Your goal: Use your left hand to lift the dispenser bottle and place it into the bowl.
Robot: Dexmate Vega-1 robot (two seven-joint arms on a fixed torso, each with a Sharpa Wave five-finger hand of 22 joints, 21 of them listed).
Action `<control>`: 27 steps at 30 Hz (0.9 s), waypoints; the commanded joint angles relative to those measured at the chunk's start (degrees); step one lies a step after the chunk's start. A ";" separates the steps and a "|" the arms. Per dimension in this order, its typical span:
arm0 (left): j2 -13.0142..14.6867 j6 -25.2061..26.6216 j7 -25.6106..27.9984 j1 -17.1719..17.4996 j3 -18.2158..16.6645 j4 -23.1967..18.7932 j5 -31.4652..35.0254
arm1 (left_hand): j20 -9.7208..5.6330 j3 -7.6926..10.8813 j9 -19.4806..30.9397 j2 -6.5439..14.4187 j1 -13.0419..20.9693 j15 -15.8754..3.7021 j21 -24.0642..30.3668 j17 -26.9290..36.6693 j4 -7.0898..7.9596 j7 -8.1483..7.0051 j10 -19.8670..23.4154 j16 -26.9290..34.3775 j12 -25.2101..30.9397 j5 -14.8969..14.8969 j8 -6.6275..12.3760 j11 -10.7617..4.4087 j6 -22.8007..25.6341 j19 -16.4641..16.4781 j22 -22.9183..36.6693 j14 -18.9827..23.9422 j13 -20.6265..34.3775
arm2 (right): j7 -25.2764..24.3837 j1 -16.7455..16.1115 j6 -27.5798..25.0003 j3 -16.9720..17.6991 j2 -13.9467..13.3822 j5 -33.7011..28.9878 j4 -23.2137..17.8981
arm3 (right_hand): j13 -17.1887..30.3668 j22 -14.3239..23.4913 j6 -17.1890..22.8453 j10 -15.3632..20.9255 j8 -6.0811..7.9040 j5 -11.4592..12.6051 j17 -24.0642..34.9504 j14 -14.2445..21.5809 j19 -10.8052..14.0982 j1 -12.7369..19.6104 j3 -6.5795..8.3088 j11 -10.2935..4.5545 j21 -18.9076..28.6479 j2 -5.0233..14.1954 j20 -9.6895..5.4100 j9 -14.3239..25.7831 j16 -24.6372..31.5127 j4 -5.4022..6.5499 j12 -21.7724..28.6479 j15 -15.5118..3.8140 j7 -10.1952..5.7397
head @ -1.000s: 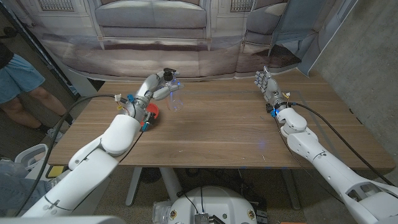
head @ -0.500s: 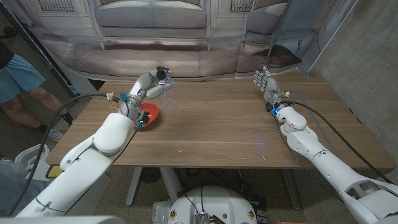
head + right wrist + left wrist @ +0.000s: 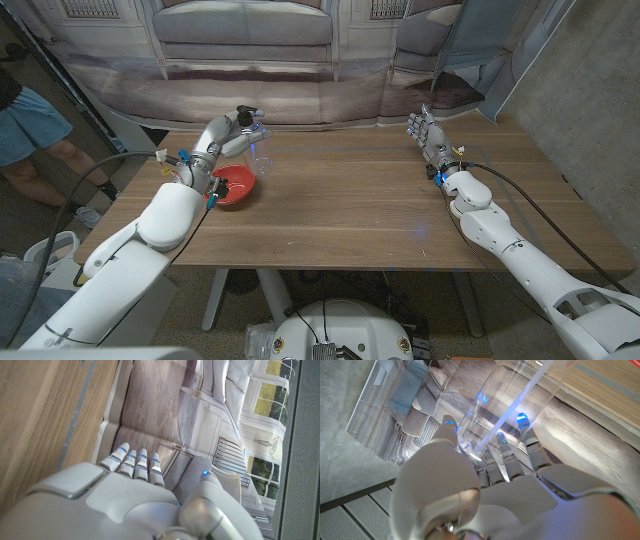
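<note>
Head view first: the left arm reaches up the table's left side, and the left hand is wrapped around the one clear dispenser bottle, black pump on top, holding it above the far rim of the one red bowl. The bottle looks lifted off the wooden table, its base just past the bowl's far right edge; whether it touches the rim, can't tell. Over on the other side, the right arm stretches along the right edge and the right hand stands upright near the far corner, fingers straight and together, holding nothing. A person in blue shorts stands off the left edge. Left wrist view now: the left hand has its fingers curled around the bottle's clear body, dip tube running through it. Right wrist view: the right hand is extended, fingers side by side, nothing in its grasp.
</note>
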 commanded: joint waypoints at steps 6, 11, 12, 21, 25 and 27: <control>-1.62 -2.49 2.02 3.65 -4.56 0.09 1.05 | -0.75 0.49 0.08 2.01 1.23 -2.65 0.36 0.17 0.26 -0.20 0.52 -0.19 -0.19 0.24 0.31 -0.01 0.57 -0.21 0.15 2.04 0.32 | -0.66 0.38 -0.22 -0.51 0.28 -0.88 -0.27 | 0.20 0.18 0.62 0.70 0.17 -0.14 0.20 0.48 0.22 0.40 -0.09 -0.02 0.16 0.35 -0.13 0.17 0.16 -0.19 0.38 0.10 -0.05; -1.50 -1.88 1.73 4.20 -5.81 -0.56 1.40 | -0.76 0.50 0.04 1.98 1.19 -2.83 0.39 0.20 0.28 -0.39 0.59 -0.24 -0.22 0.22 0.31 -0.01 0.60 -0.30 0.15 2.01 0.38 | -0.90 0.33 -0.48 -0.54 0.27 -0.93 -0.54 | 0.20 0.19 0.63 0.64 0.17 -0.14 0.20 0.47 0.14 0.40 -0.11 -0.05 0.11 0.35 -0.09 0.17 0.13 -0.21 0.34 0.17 -0.09; -1.57 -1.74 1.78 4.25 -5.99 -0.68 1.51 | -0.80 0.50 0.03 1.96 1.18 -2.84 0.36 0.21 0.28 -0.37 0.55 -0.26 -0.25 0.21 0.35 0.01 0.71 -0.43 0.15 1.98 0.39 | -0.91 0.33 -0.50 -0.53 0.26 -0.93 -0.58 | 0.20 0.19 0.63 0.63 0.16 -0.14 0.20 0.47 0.14 0.40 -0.11 0.02 0.11 0.35 -0.11 0.17 0.12 -0.22 0.33 0.19 -0.09; -2.53 -1.67 2.15 5.37 -7.74 -1.08 2.17 | -0.92 0.54 -0.05 1.94 1.13 -3.05 0.42 0.28 0.32 -0.45 0.51 -0.31 -0.38 0.17 0.35 -0.10 0.73 -0.57 0.16 2.05 0.49 | -0.99 0.26 -0.93 -0.51 0.03 -0.93 -0.83 | 0.20 0.19 0.65 0.69 0.14 -0.15 0.20 0.49 0.15 0.40 -0.14 -0.04 0.08 0.38 -0.11 0.17 0.07 -0.25 0.32 0.14 -0.07; -2.84 -2.37 1.73 5.97 -8.76 -0.73 1.86 | -0.90 0.54 -0.08 1.92 1.08 -3.05 0.46 0.31 0.35 -0.47 0.54 -0.35 -0.41 0.15 0.33 -0.15 0.71 -0.58 0.16 1.99 0.53 | -1.17 0.25 -1.21 -0.52 0.10 -0.85 -0.95 | 0.20 0.19 0.66 0.74 0.13 -0.16 0.21 0.52 0.15 0.40 -0.16 0.11 0.06 0.39 -0.09 0.18 0.05 -0.27 0.32 0.11 -0.06; -3.06 -2.69 1.78 6.34 -9.26 -0.63 1.91 | -0.95 0.52 -0.11 1.87 1.02 -3.08 0.41 0.33 0.37 -0.67 0.47 -0.51 -0.47 0.12 0.21 -0.10 0.43 -0.83 0.16 1.66 0.57 | -1.12 0.30 -1.18 -0.59 0.14 -0.91 -0.93 | 0.20 0.19 0.65 0.74 0.12 -0.16 0.21 0.53 0.15 0.40 -0.16 0.08 0.05 0.39 -0.09 0.18 0.05 -0.28 0.31 0.08 -0.07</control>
